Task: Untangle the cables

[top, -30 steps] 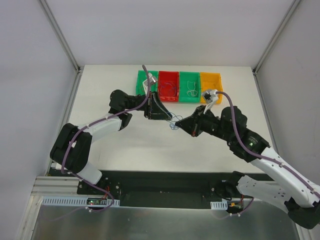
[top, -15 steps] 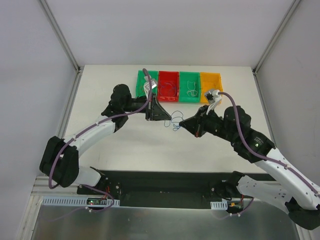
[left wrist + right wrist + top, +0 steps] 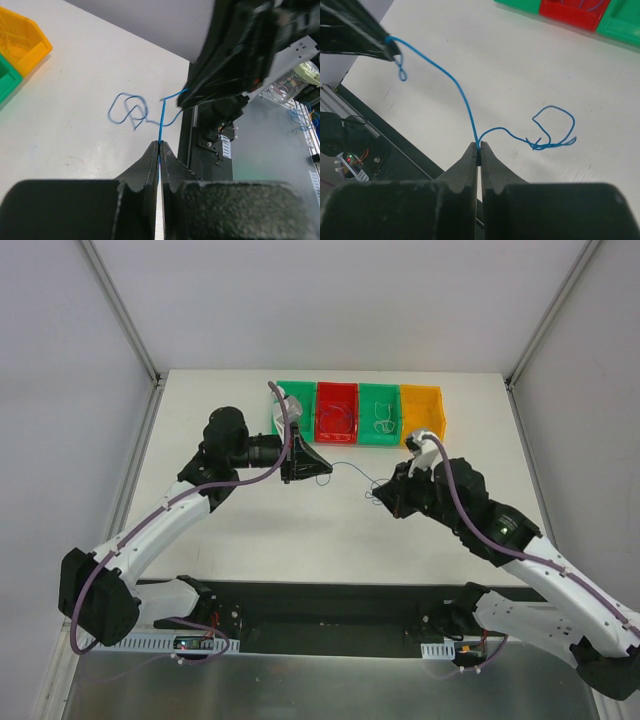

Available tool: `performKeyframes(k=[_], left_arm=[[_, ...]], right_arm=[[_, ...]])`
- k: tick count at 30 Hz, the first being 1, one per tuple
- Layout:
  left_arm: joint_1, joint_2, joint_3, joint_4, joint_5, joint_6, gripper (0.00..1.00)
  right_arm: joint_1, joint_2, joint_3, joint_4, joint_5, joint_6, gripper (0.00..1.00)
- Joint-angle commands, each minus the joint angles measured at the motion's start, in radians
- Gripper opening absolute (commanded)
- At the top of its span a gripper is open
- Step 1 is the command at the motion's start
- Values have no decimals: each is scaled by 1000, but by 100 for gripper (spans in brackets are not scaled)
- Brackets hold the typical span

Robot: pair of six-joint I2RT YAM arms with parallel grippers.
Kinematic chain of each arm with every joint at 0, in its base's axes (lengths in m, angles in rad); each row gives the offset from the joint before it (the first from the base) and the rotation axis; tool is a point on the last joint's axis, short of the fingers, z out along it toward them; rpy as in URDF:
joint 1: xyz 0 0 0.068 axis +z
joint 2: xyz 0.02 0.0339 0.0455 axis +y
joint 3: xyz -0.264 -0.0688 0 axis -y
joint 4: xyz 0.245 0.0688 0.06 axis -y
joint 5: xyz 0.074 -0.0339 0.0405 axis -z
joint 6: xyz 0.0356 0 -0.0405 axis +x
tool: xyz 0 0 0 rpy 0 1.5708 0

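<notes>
Blue cable is what we are holding at two spots. In the left wrist view our left end effector is sitting at bottom centre, clenched on the cable. The cable is rising straight up from the tips toward the middle of the frame. There it is bending right and meeting our right end effector, the dark shape filling the upper right. A loose curl of the same cable is hanging above the white surface left of centre.

In the right wrist view the right end effector is sitting at bottom centre, also clenched on the cable. From its tips one stretch is arcing to the upper left, where the left end effector's tip is pinching it beside a tiny loop. The other stretch is trailing right into an open curl at centre right of the frame.

In the top view we are seeing the cable spanning the gap between the two end effectors near the centre, the left tip sitting higher in the frame than the right. Above it, four bins are standing in a row across the upper middle: green bin, red bin, second green bin, yellow bin. Thin wires are lying in the red bin and the second green bin. Our left arm is partly hiding the green bin.
</notes>
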Motion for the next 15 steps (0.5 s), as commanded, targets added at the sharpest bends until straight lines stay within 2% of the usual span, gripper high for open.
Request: performKeyframes(k=[1,4,7,11,15], left_arm=[[-14,-82,-15,96,85,41,0],[-16,-72,-6,110,116,15,0],[-16,-61,-1,114,124,-6,0],[-16,-61,3,114,124,-20,0],[-16,-70,2,107,98,-21,0]], right_arm=[[0,48,-100,172,-28,21,9],[-2,97,-145,272,-28,52,18],[-2,140,-159,347,-99,53,26],[2,178,-148,407,-183,32,41],[5,146,-153,418,-211,-13,52]])
